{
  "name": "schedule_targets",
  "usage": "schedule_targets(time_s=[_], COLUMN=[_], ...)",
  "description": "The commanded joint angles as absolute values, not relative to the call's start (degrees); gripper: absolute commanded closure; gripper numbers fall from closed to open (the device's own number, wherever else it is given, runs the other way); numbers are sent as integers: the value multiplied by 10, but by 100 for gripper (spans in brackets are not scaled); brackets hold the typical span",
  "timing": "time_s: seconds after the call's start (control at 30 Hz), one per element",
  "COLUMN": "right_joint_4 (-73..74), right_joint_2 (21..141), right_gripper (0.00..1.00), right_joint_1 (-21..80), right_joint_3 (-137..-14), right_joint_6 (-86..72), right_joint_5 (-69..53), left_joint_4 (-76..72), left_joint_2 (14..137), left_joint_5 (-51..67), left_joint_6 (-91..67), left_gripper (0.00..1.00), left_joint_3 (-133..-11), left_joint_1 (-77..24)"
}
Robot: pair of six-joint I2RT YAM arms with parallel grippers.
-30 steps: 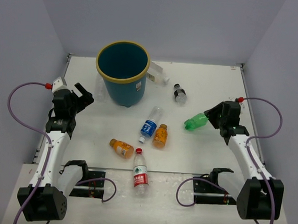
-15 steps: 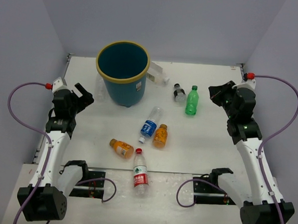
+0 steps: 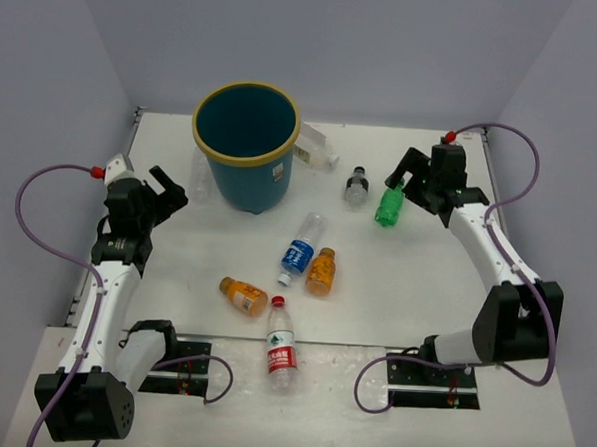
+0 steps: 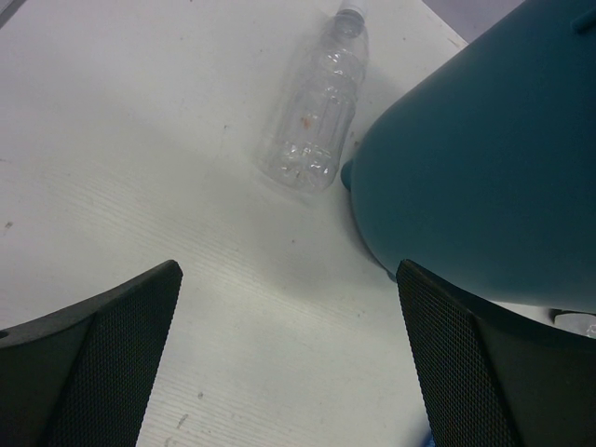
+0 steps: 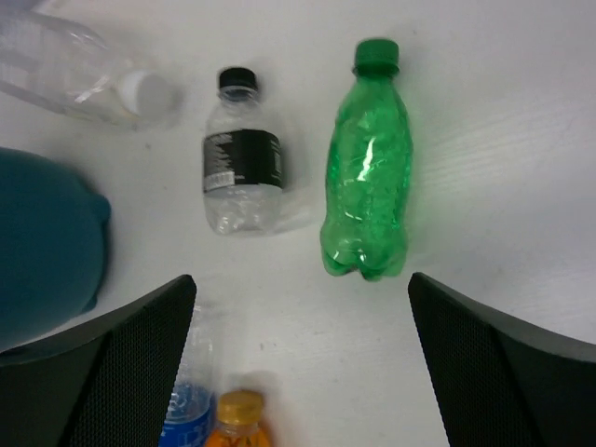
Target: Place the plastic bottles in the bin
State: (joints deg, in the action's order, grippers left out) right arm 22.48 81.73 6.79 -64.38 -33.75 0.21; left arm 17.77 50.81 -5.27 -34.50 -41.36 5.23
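- Bottles all lie on their sides on the white table (image 3: 425, 290), outside the bin (image 3: 251, 181), which stands upright in the upper left of the top view.
- The green bottle (image 3: 389, 206) lies right of centre in the top view. The dark-capped bottle (image 3: 357, 185) is just to its left and apart from it.
- The right wrist view shows this pair more clearly. The green bottle (image 5: 366, 200) and the dark-capped one (image 5: 240, 163) lie side by side with caps toward the top of the frame and bare table between them.
- A plain clear bottle (image 3: 199, 176) lies at the bin's left side. In the left wrist view (image 4: 317, 121) it is just beside the bin's base, but whether they touch cannot be told.
- A second clear bottle (image 3: 317, 149) lies at the bin's upper right in the top view. The right wrist view catches only part of it, in its upper left corner.
- Near the middle of the top view, the blue-labelled bottle (image 3: 300, 246) lies just beside one orange bottle (image 3: 321, 271).
- The other orange bottle (image 3: 243, 295) is lower left of them, and the red-labelled bottle (image 3: 281, 349) is at the table's near edge.
- The right gripper (image 3: 401, 181) hangs over the green bottle. In its own view its fingers (image 5: 112, 372) are spread wide with the bottle lying free beyond their tips, gripped by neither.
- The left gripper (image 3: 165, 188) sits left of the bin. Its fingers (image 4: 102, 372) are wide apart and hold nothing, above bare table.
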Motion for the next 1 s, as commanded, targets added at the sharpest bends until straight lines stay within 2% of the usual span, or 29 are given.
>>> schedule_targets(time_s=[0.0,0.23,0.4,0.63,0.73,0.8,0.87,0.93,0.97], right_joint_4=[278,391,441,448,452,452,446,442,437], right_joint_2=[907,1082,1138,1166,1172,1173,1170,1166,1164], right_gripper=[1,1,1,1,6,24,50,65,76], right_joint_1=[69,69,67,61,55,50,42,40,39], right_joint_3=[-747,-875,-900,-917,-925,-925,-918,-913,-909], right_joint_6=[-326,-370,-386,-356,-343,-338,-337,-335,-335], right_joint_5=[55,135,174,139,114,94,82,75,73], left_joint_4=[173,176,175,175,177,178,179,180,181], left_joint_2=[510,522,522,526,526,523,520,518,516], left_joint_5=[-68,-75,-77,-79,-82,-86,-90,-92,-93], left_joint_6=[-345,-345,-345,-345,-345,-345,-346,-345,-345], left_gripper=[0,0,0,0,0,0,0,0,0], left_joint_3=[-426,-431,-430,-430,-430,-430,-429,-429,-429], left_joint_1=[54,54,53,54,54,54,54,54,54])
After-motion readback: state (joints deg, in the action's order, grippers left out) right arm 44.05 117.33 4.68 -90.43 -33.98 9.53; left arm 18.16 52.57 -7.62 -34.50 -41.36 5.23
